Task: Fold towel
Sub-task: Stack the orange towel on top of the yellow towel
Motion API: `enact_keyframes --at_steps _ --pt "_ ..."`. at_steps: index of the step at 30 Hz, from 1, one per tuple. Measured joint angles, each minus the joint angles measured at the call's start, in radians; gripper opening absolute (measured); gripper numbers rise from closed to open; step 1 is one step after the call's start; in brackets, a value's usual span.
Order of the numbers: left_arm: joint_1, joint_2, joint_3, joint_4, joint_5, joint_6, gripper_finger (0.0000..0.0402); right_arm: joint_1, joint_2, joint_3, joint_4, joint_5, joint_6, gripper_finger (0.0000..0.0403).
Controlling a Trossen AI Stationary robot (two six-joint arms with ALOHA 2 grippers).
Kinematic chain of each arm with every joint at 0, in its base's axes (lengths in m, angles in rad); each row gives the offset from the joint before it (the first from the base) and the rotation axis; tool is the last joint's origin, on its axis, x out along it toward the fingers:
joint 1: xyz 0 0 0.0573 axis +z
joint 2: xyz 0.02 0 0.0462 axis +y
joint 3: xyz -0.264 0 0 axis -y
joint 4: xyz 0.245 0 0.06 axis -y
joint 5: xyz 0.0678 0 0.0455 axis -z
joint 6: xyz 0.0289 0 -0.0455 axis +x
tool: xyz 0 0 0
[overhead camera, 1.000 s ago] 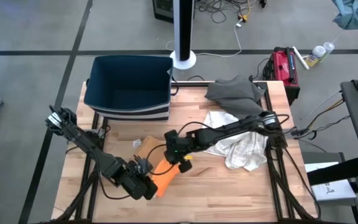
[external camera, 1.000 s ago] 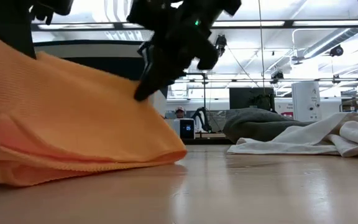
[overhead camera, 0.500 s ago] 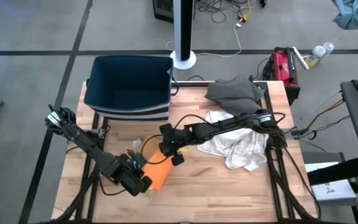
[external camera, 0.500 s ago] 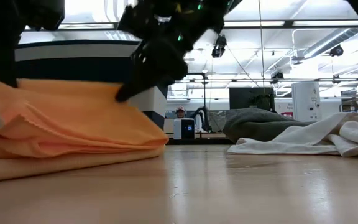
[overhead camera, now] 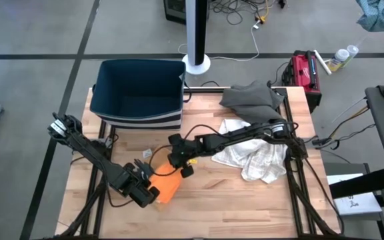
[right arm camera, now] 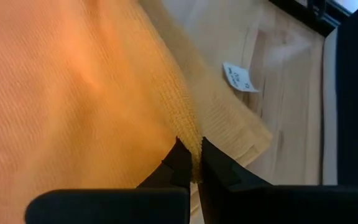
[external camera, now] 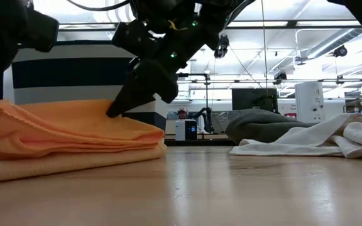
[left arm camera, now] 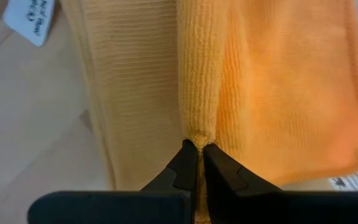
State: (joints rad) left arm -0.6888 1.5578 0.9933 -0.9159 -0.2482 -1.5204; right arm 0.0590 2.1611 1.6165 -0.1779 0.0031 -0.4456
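Now | my left gripper (left arm camera: pixel 196 147) pinching orange towel (overhead camera: pixel 165 186) edge | my right gripper (right arm camera: pixel 192 155) pinching its far edge | towel folded on table (overhead camera: pixel 245 200), front-left, before blue bin (overhead camera: pixel 139 93)

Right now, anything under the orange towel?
Mostly bare wooden table shows around the orange towel. It lies folded in layers on a folded tan cloth; whatever might sit beneath that is covered.

Bright overhead lighting; arms silhouetted against ceiling glare.
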Motion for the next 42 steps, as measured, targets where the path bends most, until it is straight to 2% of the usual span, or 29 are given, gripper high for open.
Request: enact_keyframes --at_steps 17,26,29,34,39,42 --pt "0.0 0.0 -0.037 -0.002 0.005 -0.001 0.0009 -0.021 0.001 0.0 0.062 -0.039 -0.068 0.0003" --pt "0.0 0.0 -0.064 0.008 0.035 -0.008 0.0009 -0.028 0.074 -0.001 0.151 -0.029 -0.071 0.0005" --pt "0.0 0.0 -0.077 0.014 0.035 -0.023 0.0009 -0.028 0.09 -0.002 0.173 -0.007 -0.071 0.0022" --pt "0.0 0.0 -0.088 0.01 0.034 -0.048 0.0028 -0.033 0.093 -0.001 0.198 0.004 -0.071 0.0076" --pt "0.0 0.0 -0.085 0.004 0.034 -0.036 0.0073 -0.035 0.076 -0.002 0.182 0.004 -0.066 0.0129" --pt "0.0 0.0 -0.06 -0.066 0.037 -0.035 0.0107 -0.033 0.038 -0.002 0.148 0.003 -0.054 0.0154"
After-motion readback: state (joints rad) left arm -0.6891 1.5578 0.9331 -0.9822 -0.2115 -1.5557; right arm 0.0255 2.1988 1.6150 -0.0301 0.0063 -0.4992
